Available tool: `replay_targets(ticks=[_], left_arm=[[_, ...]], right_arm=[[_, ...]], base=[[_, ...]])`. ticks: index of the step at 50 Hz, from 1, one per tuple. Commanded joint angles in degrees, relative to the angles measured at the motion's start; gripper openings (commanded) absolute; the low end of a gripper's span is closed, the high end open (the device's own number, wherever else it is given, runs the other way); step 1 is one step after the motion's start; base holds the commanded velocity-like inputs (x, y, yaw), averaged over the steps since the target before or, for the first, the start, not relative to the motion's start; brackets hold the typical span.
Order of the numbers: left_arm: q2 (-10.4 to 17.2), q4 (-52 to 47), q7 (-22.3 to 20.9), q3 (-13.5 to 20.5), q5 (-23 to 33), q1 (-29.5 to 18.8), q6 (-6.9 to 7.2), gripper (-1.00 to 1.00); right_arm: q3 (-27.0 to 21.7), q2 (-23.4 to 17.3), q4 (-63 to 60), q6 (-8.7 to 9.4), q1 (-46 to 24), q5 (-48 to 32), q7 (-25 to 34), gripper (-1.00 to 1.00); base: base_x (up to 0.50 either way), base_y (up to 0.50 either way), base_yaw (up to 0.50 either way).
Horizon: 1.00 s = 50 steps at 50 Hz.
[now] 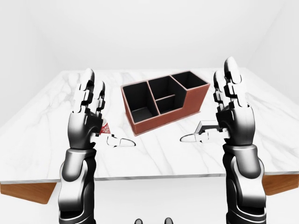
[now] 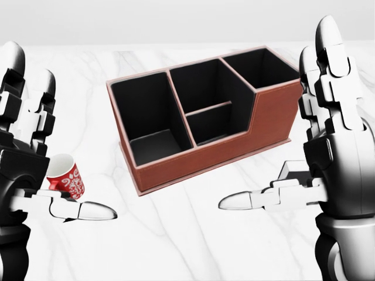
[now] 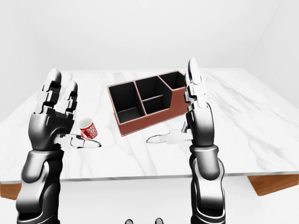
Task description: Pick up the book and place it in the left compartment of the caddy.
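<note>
Both hands were raised over the marble table (image 1: 154, 154), fingers spread apart and clamped on nothing. The left hand (image 3: 51, 119) stood at centre left of the right-eye view, the right hand (image 3: 198, 116) right of centre. The brown caddy (image 2: 199, 126) sat at upper centre of the head view, compartments empty. A red cup (image 3: 87, 129) lay just beside the left hand. The book was partly visible.

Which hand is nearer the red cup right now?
Left. The left hand stands open right beside the red cup, its thumb reaching just under it. The right hand is open across the table, on the far side of the caddy.
</note>
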Motion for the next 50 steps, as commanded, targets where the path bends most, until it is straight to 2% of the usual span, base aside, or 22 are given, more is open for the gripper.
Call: replay_targets(ticks=[1,23,34,50], left_arm=[[0.0,-1.0,-0.1,0.4,-0.1,0.3,0.00,1.00],[0.1,-1.8,-0.3,0.7,0.2,0.5,0.00,1.00],[0.0,-1.9,-0.4,0.8,0.2,1.0,0.00,1.00],[-0.2,-2.3,-0.4,0.9,0.2,1.9,0.00,1.00]], right_arm=[[0.8,0.3,-0.4,0.00,-0.8,-1.2,-0.2,1.00],[1.2,0.4,-0.1,0.00,-1.3,-1.3,-0.2,1.00],[0.8,0.4,-2.0,0.00,0.7,-1.0,0.4,1.00],[0.3,0.4,-5.1,0.00,4.3,0.2,3.5,1.00]], base=[[0.39,0.00,0.00],[0.39,0.00,0.00],[0.39,0.00,0.00],[0.00,0.00,0.00]])
